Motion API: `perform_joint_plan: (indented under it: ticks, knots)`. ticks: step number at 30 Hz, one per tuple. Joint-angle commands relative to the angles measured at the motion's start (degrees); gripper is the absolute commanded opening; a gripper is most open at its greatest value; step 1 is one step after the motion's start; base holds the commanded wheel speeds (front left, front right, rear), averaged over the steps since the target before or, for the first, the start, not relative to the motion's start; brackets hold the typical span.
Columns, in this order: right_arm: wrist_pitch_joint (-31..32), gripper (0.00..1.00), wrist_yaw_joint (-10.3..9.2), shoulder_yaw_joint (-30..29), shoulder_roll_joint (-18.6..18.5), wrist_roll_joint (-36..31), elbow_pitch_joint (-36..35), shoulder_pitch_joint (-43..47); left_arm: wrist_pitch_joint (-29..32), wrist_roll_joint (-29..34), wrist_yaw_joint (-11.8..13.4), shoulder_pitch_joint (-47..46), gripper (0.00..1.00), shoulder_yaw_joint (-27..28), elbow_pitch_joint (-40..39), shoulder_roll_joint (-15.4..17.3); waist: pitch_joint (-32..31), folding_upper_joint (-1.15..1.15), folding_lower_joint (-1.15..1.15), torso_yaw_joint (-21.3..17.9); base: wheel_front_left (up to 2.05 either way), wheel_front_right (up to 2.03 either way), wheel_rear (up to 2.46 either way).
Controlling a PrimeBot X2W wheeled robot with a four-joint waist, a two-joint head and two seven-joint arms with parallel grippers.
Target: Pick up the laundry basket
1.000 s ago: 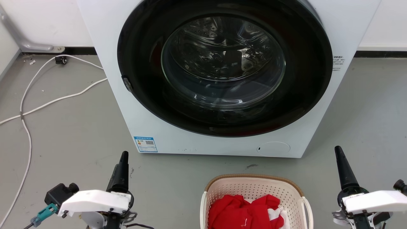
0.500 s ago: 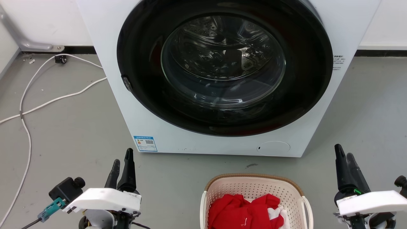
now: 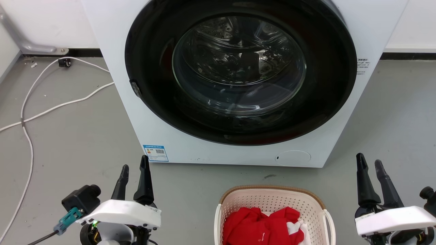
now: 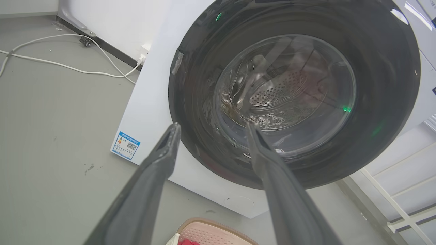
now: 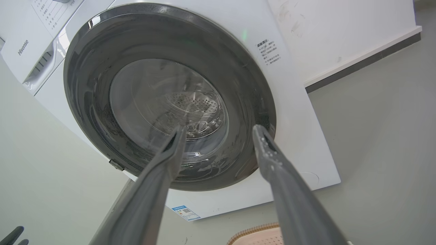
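The laundry basket (image 3: 272, 202) stands on the grey floor at the bottom centre of the head view, cream perforated plastic with a brown woven rim and a white loop handle on its right side. Red cloth with a bit of white lies inside it. Its brown rim also peeks in at the bottom of the left wrist view (image 4: 211, 227) and the right wrist view (image 5: 255, 231). My left gripper (image 3: 135, 163) is open, well to the basket's left. My right gripper (image 3: 369, 162) is open, to the basket's right. Both hold nothing, fingers pointing toward the washing machine.
A white front-loading washing machine (image 3: 238, 81) with a dark round door, shut, stands right behind the basket. White cables (image 3: 51, 109) trail over the floor at the left, near the wall. Bare grey floor lies on both sides of the basket.
Both grippers have stayed open. The left gripper has shifted slightly right and forward. The basket has not moved.
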Motion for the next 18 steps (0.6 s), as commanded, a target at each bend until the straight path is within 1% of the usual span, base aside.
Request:
perform_joint_plan:
  ticks: [1,18]
  knots:
    - [-0.48,1.0,0.02,0.07,-0.25,-1.44,-1.03,0.18,-0.43,1.37,0.31,0.13,1.0,-0.24,-0.99,0.15,0.0,0.0,0.0,-0.01,0.0,0.0,0.0]
    - [-3.13,1.0,0.01,0.69,-0.3,-13.13,-2.99,1.81,-3.12,12.44,2.25,0.9,1.0,-2.25,-1.97,0.18,0.22,0.0,0.0,-0.1,0.0,0.0,0.0]
